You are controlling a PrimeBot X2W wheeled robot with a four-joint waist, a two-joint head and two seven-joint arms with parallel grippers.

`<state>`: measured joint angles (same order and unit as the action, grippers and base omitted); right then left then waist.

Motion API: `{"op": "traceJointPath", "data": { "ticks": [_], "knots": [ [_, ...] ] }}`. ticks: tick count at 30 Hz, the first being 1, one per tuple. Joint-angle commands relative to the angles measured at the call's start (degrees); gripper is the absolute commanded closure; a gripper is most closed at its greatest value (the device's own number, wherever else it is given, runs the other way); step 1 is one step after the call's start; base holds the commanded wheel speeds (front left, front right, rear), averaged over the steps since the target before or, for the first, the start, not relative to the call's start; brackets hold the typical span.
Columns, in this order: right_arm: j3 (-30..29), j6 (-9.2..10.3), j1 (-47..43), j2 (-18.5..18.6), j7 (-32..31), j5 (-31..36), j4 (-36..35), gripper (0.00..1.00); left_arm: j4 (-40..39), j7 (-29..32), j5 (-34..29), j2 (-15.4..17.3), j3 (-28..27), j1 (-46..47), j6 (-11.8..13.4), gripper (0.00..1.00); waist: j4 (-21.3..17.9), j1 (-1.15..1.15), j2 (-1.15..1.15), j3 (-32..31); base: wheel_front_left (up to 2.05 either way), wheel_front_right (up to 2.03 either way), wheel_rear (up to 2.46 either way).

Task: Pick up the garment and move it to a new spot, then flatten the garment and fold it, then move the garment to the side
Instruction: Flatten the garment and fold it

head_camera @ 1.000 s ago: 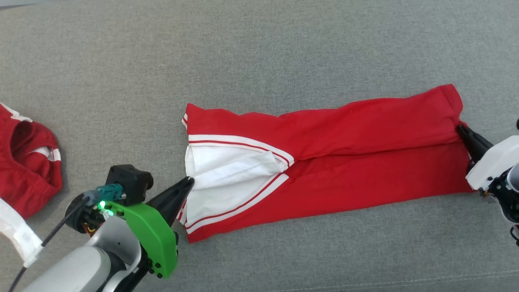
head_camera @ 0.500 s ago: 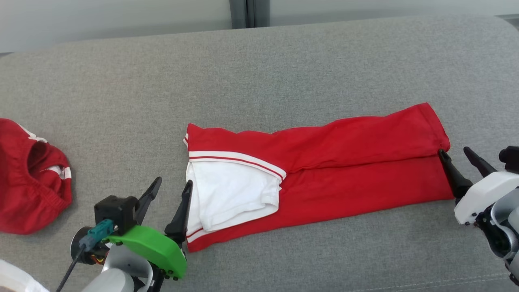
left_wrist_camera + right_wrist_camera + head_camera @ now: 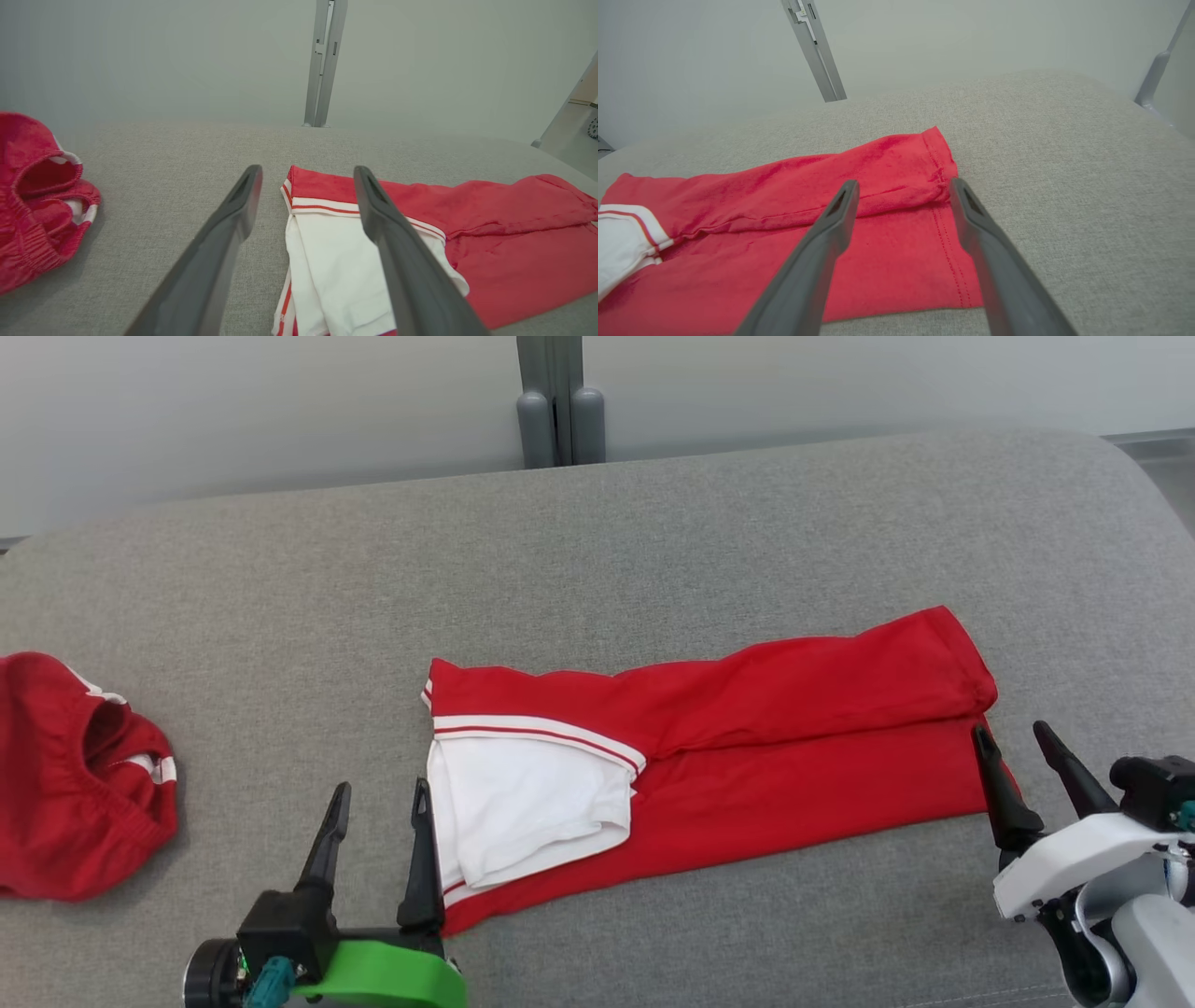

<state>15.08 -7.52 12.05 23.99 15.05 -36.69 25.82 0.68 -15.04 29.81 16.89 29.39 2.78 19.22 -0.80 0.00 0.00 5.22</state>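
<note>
Two grippers flank the garment (image 3: 766,747), both with their jaws spread wide and nothing held between them. The garment, red with a white panel edged in red-and-white stripes, lies flat on the grey cushion (image 3: 653,551) at the middle of the head view. It is folded lengthwise so that its upper layer overlaps the lower one, and its long axis runs from 9 o'clock toward 3 o'clock, climbing slightly toward 2. The left gripper (image 3: 383,788) sits at 7 o'clock, fingers pointing to 12, its inner finger just beside the white panel's edge; whether it touches the cloth I cannot tell. The right gripper (image 3: 1010,728) sits at 4 o'clock by the red hem, its inner finger crossing the hem's lower corner in the head view, and in the right wrist view the two fingers straddle that hem line. A second red garment (image 3: 79,784) lies crumpled at 9 o'clock, well apart. A grey post (image 3: 558,401) stands beyond the cushion at 12 o'clock.
</note>
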Motion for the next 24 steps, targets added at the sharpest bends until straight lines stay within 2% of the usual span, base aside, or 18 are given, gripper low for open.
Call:
{"op": "traceJointPath", "data": {
  "ticks": [1,5,11,18,24],
  "knots": [
    [-1.71,0.08,-1.68,-1.15,0.16,1.81,-0.95,0.0,-0.71,-0.15,-2.45,-1.46,-1.73,-1.97,-0.84,0.0,0.34,0.0,0.0,-0.75,0.0,0.0,0.0],
    [-6.6,0.08,-4.65,-4.16,0.16,6.45,-3.38,0.0,-1.95,-0.15,-8.58,-5.41,-5.77,-6.12,-3.13,0.0,0.77,0.0,0.0,-2.31,0.0,0.0,0.0],
    [-10.6,0.08,-8.43,-7.4,0.17,10.61,-4.95,0.0,-2.1,-0.16,-14.35,-9.25,-9.08,-11.12,-7.46,0.0,1.72,0.0,0.0,-5.04,0.0,0.0,0.0],
    [-13.56,0.08,-11.03,-9.17,0.17,12.31,-4.04,0.0,-0.79,-0.16,-17.85,-11.77,-11.65,-13.74,-11.08,0.0,4.01,0.0,0.0,-6.49,0.0,0.0,0.0],
    [-14.58,0.08,-8.79,-8.88,0.17,10.24,1.64,0.0,0.5,-0.17,-19.82,-12.87,-12.45,-14.37,-13.12,0.0,6.02,0.0,0.0,-6.3,0.0,0.0,0.0]
  ]
}}
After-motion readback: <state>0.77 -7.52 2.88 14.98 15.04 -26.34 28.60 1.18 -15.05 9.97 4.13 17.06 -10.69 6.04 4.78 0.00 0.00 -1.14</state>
